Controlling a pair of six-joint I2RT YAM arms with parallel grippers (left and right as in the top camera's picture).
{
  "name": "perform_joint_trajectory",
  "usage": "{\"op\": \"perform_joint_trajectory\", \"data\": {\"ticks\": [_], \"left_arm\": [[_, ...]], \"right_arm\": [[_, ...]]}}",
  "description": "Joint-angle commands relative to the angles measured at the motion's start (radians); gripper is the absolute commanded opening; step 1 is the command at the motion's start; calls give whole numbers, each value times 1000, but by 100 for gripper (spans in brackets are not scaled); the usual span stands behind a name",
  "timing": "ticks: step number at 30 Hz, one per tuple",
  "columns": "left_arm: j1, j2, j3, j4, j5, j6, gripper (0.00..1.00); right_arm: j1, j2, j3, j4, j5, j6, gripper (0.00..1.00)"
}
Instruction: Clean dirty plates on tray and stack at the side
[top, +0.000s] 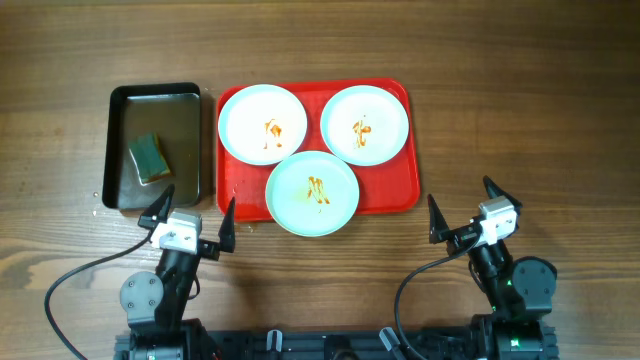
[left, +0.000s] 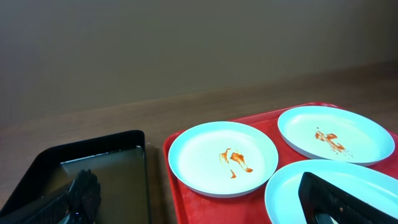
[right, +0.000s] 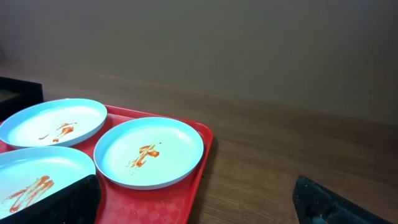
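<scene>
— Bottom edge?
— Left gripper (top: 198, 200), right gripper (top: 460, 192): both spread wide, empty.
— Above them?
— Front plate (top: 312, 192) between the two, overhanging the lower rim of the tray (top: 395, 195). Farther up, left plate (top: 262, 124), right plate (top: 365, 124), side by side. Pan (top: 115, 150) just left of both; table (top: 520, 100) stretching right.

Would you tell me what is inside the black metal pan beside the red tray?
A green rectangular sponge lies in the black rectangular metal pan, seemingly in shallow liquid; the pan floor beneath it is hidden.
</scene>
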Motion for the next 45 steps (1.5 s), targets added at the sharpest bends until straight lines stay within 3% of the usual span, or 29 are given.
{"op": "perform_joint_trajectory", "data": {"ticks": [1, 34, 40, 45], "left_arm": [[-6, 4, -10, 4, -10, 16, 100], [-6, 4, -10, 7, -42, 45, 100], [-6, 4, -10, 10, -43, 45, 100], [-6, 5, -2, 1, -48, -132, 100]], "right_arm": [[-3, 0, -1, 3, -19, 13, 99], [-3, 0, -1, 3, -19, 14, 99], [-3, 2, -1, 3, -18, 139, 99], [-3, 7, 25, -21, -14, 199, 100]]}}
